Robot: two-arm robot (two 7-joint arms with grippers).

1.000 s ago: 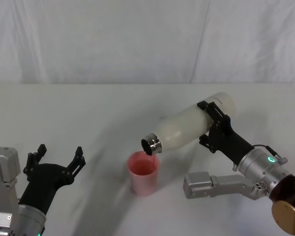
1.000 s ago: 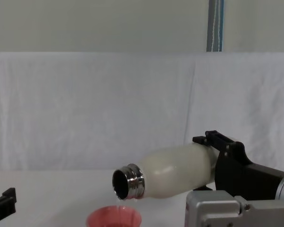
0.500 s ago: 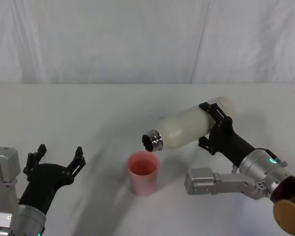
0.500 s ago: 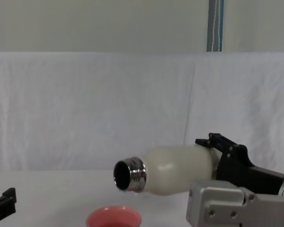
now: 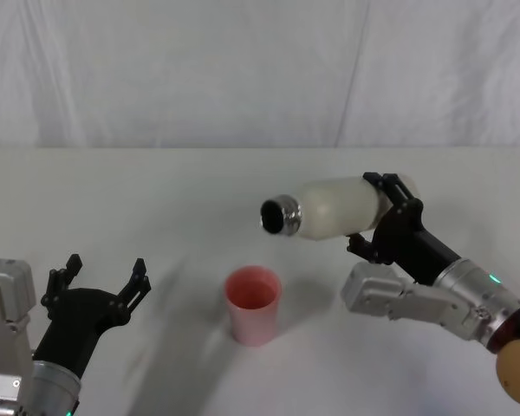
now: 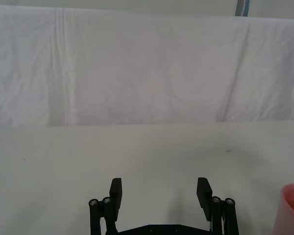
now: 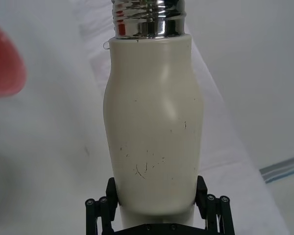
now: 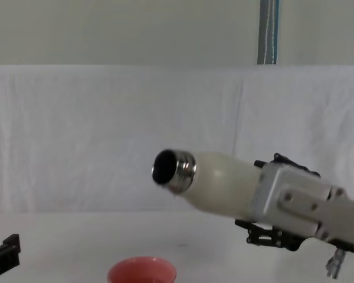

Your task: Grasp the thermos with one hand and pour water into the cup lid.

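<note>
My right gripper (image 5: 383, 211) is shut on the base end of the cream-white thermos (image 5: 334, 208), holding it in the air, lying nearly level with its steel neck (image 5: 280, 216) pointing left. In the chest view the thermos (image 8: 221, 182) has its open mouth tipped slightly up, above the cup lid (image 8: 142, 272). The pink cup lid (image 5: 253, 304) stands upright on the table, below and a little left of the neck. In the right wrist view the thermos (image 7: 153, 122) sits between the fingers (image 7: 99, 212) and the cup lid (image 7: 5, 66) is a pink blur. My left gripper (image 5: 102, 282) rests open at the near left.
The white-covered table (image 5: 139, 208) ends at a white cloth backdrop (image 5: 243, 69) behind. In the left wrist view the open left gripper (image 6: 159, 192) faces bare tabletop, with the pink cup lid (image 6: 292, 208) at one side.
The right gripper has lifted the thermos and tipped its neck up from a downward pouring tilt to about level. Cup lid and left arm have not moved.
</note>
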